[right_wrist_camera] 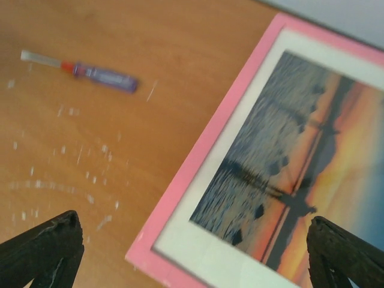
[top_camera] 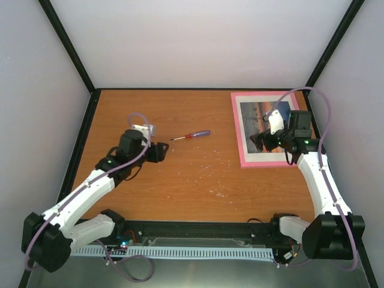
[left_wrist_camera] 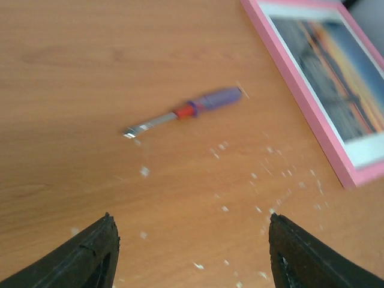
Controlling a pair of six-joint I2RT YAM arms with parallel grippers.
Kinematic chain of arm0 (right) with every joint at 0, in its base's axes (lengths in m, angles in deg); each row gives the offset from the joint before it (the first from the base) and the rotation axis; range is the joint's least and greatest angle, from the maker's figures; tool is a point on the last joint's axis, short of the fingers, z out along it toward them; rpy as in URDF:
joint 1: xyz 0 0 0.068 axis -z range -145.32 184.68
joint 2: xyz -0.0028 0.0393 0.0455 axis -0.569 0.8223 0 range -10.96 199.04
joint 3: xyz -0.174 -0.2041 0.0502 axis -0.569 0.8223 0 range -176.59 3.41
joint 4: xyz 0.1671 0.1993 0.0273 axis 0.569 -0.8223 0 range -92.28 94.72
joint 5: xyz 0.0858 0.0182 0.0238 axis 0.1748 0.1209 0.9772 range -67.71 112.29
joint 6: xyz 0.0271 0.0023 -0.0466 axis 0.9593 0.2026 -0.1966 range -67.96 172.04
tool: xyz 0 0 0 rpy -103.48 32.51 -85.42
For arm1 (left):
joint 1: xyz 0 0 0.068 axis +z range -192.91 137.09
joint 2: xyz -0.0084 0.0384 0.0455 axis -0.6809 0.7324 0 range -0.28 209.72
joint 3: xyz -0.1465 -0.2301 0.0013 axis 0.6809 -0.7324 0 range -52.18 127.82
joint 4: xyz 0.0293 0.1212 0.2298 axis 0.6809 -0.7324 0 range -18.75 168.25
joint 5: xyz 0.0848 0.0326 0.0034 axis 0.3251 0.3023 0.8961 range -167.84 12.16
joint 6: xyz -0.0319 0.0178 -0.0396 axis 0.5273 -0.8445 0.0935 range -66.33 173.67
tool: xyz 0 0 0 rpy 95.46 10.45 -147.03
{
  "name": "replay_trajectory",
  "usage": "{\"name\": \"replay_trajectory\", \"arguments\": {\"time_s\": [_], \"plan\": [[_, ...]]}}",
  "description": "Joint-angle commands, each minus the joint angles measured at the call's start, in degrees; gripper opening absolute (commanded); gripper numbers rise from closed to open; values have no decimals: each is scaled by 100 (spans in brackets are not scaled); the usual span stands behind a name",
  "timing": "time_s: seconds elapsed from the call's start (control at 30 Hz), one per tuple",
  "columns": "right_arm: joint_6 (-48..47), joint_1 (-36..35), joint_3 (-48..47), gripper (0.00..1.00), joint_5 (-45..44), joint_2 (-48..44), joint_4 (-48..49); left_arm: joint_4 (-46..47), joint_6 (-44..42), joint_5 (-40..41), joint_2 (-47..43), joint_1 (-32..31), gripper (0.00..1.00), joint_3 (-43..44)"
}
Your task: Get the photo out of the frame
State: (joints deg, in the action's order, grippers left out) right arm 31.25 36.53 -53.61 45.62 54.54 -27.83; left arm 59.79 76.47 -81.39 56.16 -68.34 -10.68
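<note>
This seems to be a robotics laboratory cell. Plain white wall panels [top_camera: 204, 42] between black metal corner posts [top_camera: 67, 45] enclose an orange-brown wooden table [top_camera: 198, 180]. A white-and-black left robot arm [top_camera: 84, 192] and the matching right robot arm [top_camera: 324, 180] are bolted at its near edge (beside a white slotted cable duct [top_camera: 198, 253]).

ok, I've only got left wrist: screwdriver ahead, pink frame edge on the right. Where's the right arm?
Observer: The right gripper hangs over the frame's near left corner, half outside the rail, half over the photo.
Operator: Holding anything?
Observer: No, its jaws are wide apart with nothing between them.
Operator: Where's the frame lying?
Observer: In the far right corner of the table, flat, picture side up.
</note>
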Motion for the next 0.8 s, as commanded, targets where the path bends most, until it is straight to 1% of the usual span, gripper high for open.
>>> {"name": "replay_trajectory", "arguments": {"time_s": [0.0, 0.1, 0.23, 0.33, 0.5, 0.6, 0.77], "plan": [[-1131, -277, 283, 98, 69, 97, -726, 130, 275, -219, 526, -795, 68, 39], [-1394, -570, 463, 99, -318, 218, -853, 320, 349, -345, 1069, -1218, 68, 106], [-1678, -928, 637, 100, -784, 476, -946, 569, 403, -553, 1751, -1596, 70, 160], [-1667, -1093, 543, 96, -1024, 829, -1062, 687, 472, -620, 2108, -1756, 70, 155], [-1265, -1215, 333, 91, -1245, 1498, -987, 1063, 681, -580, 2301, -1868, 71, 39], [-919, -1232, 106, 89, -1360, 2047, -871, 1208, 818, -632, 2272, -1889, 72, -37], [-409, -1249, -324, 82, -1422, 2755, -687, 1330, 942, -594, 2157, -1897, 72, -203]]}}
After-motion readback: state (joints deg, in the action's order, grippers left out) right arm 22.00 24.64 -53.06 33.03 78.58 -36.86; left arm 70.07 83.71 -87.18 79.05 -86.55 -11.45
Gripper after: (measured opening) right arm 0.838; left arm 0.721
